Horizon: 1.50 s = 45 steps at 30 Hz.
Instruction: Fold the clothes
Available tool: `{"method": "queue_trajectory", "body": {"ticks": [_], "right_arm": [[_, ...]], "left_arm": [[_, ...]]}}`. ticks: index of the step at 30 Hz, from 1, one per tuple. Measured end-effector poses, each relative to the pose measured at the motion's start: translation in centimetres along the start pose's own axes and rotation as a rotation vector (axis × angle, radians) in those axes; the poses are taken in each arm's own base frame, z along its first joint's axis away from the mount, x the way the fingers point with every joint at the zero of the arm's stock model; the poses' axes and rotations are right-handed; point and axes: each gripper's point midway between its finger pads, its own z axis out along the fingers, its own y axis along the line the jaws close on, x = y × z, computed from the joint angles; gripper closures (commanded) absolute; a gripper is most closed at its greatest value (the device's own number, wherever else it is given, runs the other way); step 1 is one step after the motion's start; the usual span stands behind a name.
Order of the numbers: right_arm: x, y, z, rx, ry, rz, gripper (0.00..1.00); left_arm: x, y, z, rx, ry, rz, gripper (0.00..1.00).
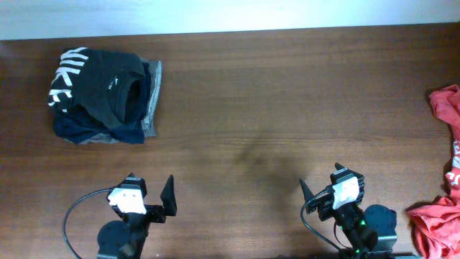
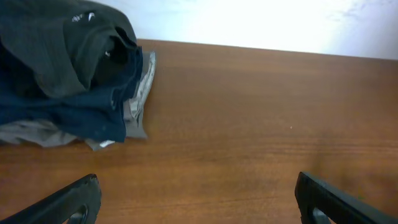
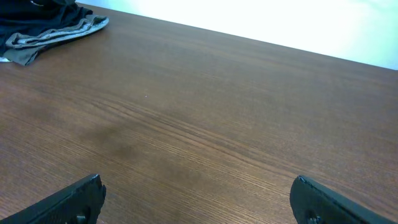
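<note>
Clothes in red (image 1: 437, 229) run off the overhead view's right edge.

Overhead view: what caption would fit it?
Open left gripper and right gripper; dark clothes stacked at left, red clothes crumpled at right.

a folded stack of clothes (image 1: 106, 97) lies at the far left. on top is a black garment (image 1: 97, 83) with big white block letters along its left edge and its collar opening facing right. under it a navy garment (image 1: 90, 129) and a grey one (image 1: 154, 93) stick out at the near and right sides. crumpled red garments (image 1: 438, 234) with white print lie unfolded at the right edge, partly out of view.
</note>
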Motion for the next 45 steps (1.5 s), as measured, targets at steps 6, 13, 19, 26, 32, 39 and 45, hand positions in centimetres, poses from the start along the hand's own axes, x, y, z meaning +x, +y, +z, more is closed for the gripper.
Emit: {"method": "queue_trajectory", "body": {"ticks": [6,13,19,26,32,39,45], "right_arm": [[0.0,0.01,0.0,0.0,0.0,-0.001,0.01],[0.0,0.0,0.0,0.0,0.0,-0.001,0.01],[0.0,0.0,0.0,0.0,0.0,0.0,0.01],[0.0,0.0,0.0,0.0,0.0,0.0,0.01],[0.0,0.0,0.0,0.0,0.0,-0.001,0.01],[0.0,0.01,0.0,0.0,0.0,0.0,0.01],[0.0,0.0,0.0,0.0,0.0,0.0,0.01]], "left_arm": [[1.27,0.22,0.68,-0.003,0.014,0.0,0.01],[1.13,0.19,0.68,-0.002,0.008,0.0,0.01],[1.15,0.19,0.68,-0.001,0.009,0.0,0.01],[1.15,0.19,0.68,-0.001,0.009,0.0,0.01],[1.14,0.19,0.68,-0.002,0.009,0.0,0.01],[1.15,0.19,0.68,-0.001,0.009,0.0,0.01],[1.15,0.19,0.68,-0.001,0.009,0.0,0.01]]}}
